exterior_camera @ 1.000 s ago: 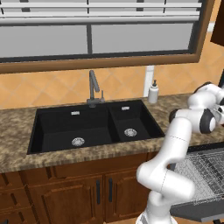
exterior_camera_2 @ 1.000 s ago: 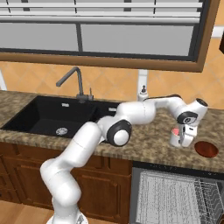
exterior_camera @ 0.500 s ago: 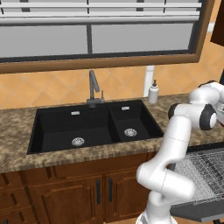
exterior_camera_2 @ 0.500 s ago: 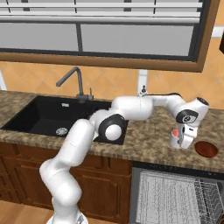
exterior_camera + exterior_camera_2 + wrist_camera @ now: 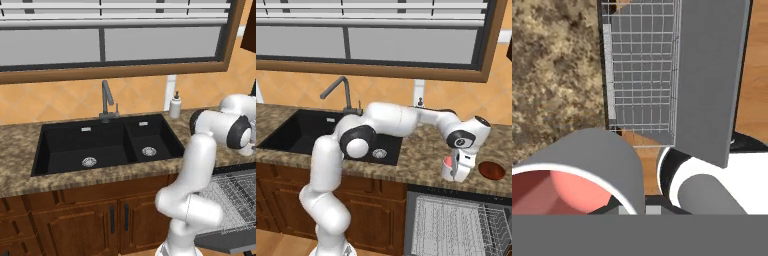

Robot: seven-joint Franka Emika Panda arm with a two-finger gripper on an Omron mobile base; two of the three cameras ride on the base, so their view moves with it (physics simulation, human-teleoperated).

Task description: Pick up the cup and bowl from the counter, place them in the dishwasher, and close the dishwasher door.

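My gripper (image 5: 455, 172) is shut on the cup (image 5: 446, 164), a small whitish cylinder with a red-pink inside, at the front edge of the brown speckled counter (image 5: 421, 155). The hand view has the cup (image 5: 582, 165) large at lower left, mouth toward the camera. A dark red bowl (image 5: 492, 170) sits on the counter just right of the hand. Below stands the open dishwasher, with its wire rack (image 5: 456, 225) pulled out. Beyond the cup lie the rack (image 5: 642, 70) and the flat grey dishwasher door (image 5: 712, 75). In the left base view the arm's joints hide the hand.
A black double sink (image 5: 105, 142) with a faucet (image 5: 106, 100) lies to the left, and a white soap bottle (image 5: 175, 106) stands behind it by the wall. Dark wooden cabinets (image 5: 90, 220) run under the counter. The rack (image 5: 235, 195) juts out at the right.
The jaws are still shut on the cup. The hand with the cup has shifted a little toward the counter's front edge. The bowl has not moved.
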